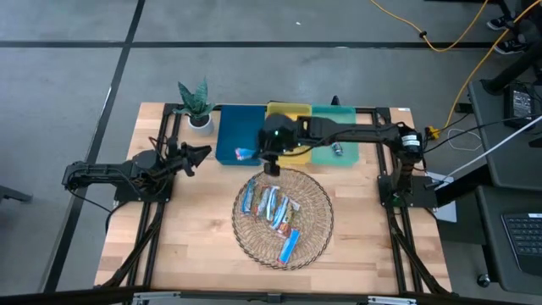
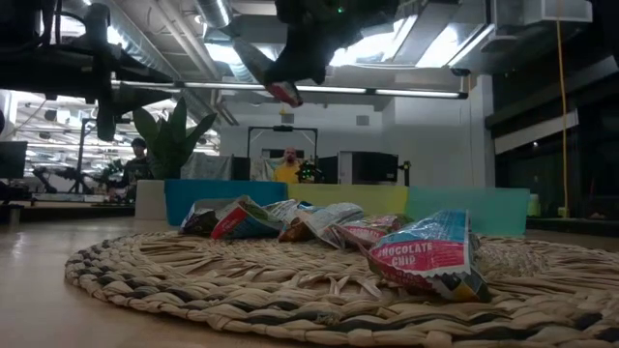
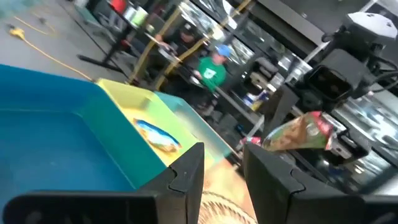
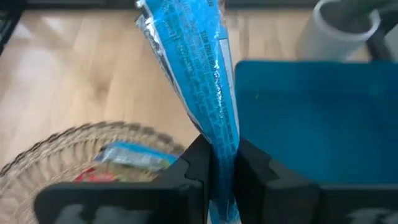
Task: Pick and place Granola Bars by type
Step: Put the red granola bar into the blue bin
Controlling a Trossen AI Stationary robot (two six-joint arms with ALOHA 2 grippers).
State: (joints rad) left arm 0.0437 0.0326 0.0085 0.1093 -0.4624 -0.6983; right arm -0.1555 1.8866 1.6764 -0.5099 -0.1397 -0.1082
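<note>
Bar: while it hangs by the blue tray's front edge, a blue bar [image 4: 200,81] is pinched in the right gripper [image 4: 219,163].
Left wrist view only: another bar [image 3: 158,135] in the yellow tray [image 3: 127,99].
Left gripper [image 1: 200,153]: spread, empty, far left.

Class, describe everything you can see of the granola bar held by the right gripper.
The held granola bar is a long, thin bar in a shiny blue and silver wrapper with fine print, crinkled at its free end. The right gripper pinches one end between its dark fingers, so the bar sticks out past them, off the table, between the wicker basket and the blue tray.
</note>
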